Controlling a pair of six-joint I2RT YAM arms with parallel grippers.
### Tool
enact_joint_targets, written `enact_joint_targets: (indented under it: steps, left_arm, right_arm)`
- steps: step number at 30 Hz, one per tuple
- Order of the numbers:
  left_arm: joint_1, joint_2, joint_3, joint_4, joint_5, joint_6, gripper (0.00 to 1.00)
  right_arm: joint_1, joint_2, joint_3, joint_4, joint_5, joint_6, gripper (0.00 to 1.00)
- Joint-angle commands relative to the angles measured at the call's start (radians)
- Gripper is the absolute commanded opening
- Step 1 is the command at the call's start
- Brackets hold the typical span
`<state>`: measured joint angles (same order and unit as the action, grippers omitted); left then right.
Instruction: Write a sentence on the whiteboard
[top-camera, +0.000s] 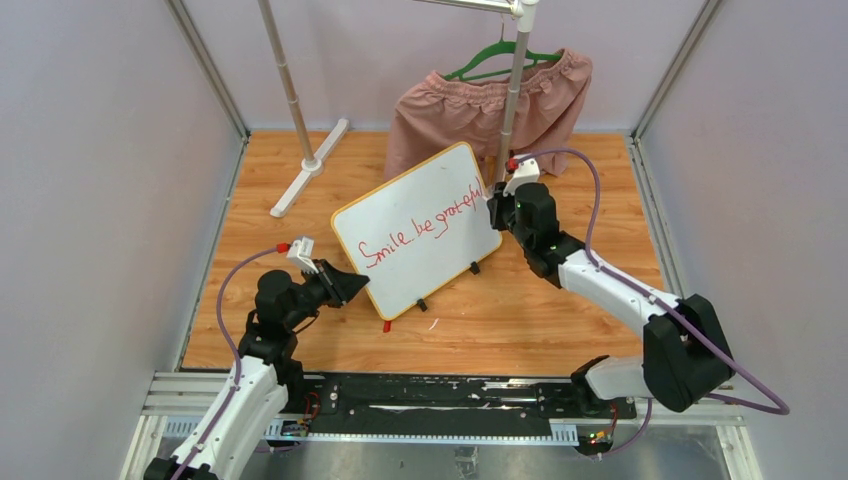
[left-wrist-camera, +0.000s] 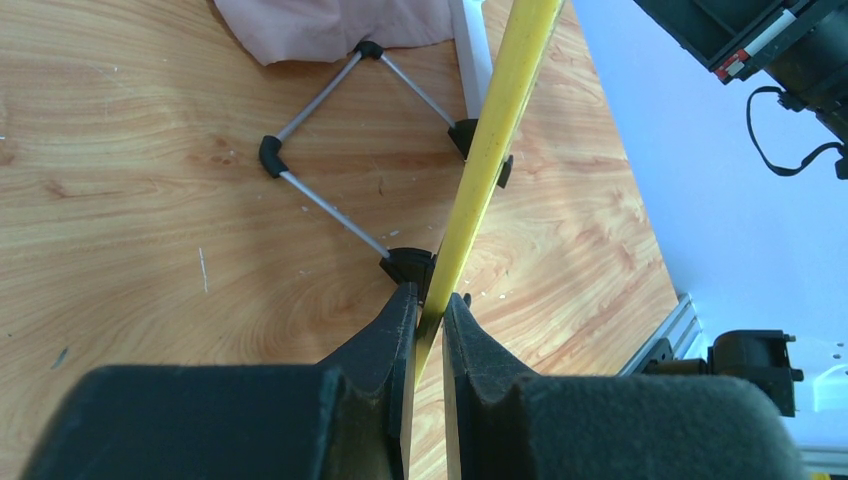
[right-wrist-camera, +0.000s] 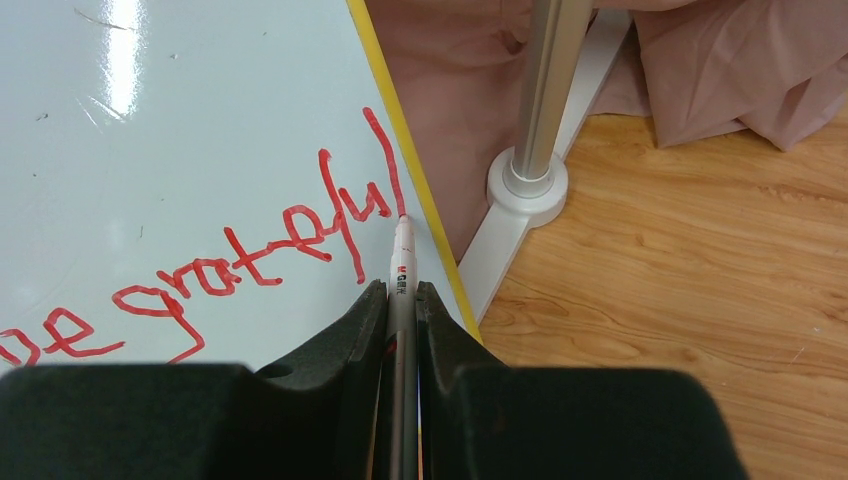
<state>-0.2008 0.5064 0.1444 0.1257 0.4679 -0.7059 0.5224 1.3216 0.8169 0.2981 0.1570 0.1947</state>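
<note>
The red cursive sentence (top-camera: 420, 228) reads "Smile, be grateful" on the white, yellow-rimmed whiteboard (top-camera: 440, 175). It ends just ahead of the right jaws, which pinch a slim white marker (right-wrist-camera: 402, 262) with its tip at the foot of the last l. The left jaws pinch the board's rim. Probably only the closing punctuation is left.
</note>
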Motion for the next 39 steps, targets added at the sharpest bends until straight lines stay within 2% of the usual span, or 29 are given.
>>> enact_joint_targets:
  steps: [1,39]
  left_arm:
    - [-0.007,-0.003,0.017,-0.042,-0.005,0.006,0.0]
    - [-0.008,-0.007,0.024,-0.06,-0.014,0.009,0.0]
  right_arm:
    - [-0.007,-0.018,-0.022,-0.016,-0.011,0.014,0.0]
    - [0.014,-0.039,-0.038,-0.065,0.045,0.002,0.0]
